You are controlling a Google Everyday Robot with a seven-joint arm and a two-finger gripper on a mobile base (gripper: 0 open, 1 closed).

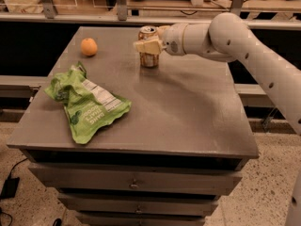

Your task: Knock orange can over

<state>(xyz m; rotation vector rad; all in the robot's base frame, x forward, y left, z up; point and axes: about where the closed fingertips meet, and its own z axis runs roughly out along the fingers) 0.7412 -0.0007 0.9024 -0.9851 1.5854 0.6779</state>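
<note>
The orange can point(147, 58) is a small copper-orange drink can with a silver top. It stands upright near the far middle of the grey table point(188, 107). My gripper point(146, 45) reaches in from the right and sits against the can's upper half. One pale finger lies across the front of the can and hides part of it.
A round orange fruit point(89, 46) lies at the far left of the table. A crumpled green chip bag point(84, 102) lies at the left front. My white arm point(235, 36) spans the far right. Drawers sit below the table's front edge.
</note>
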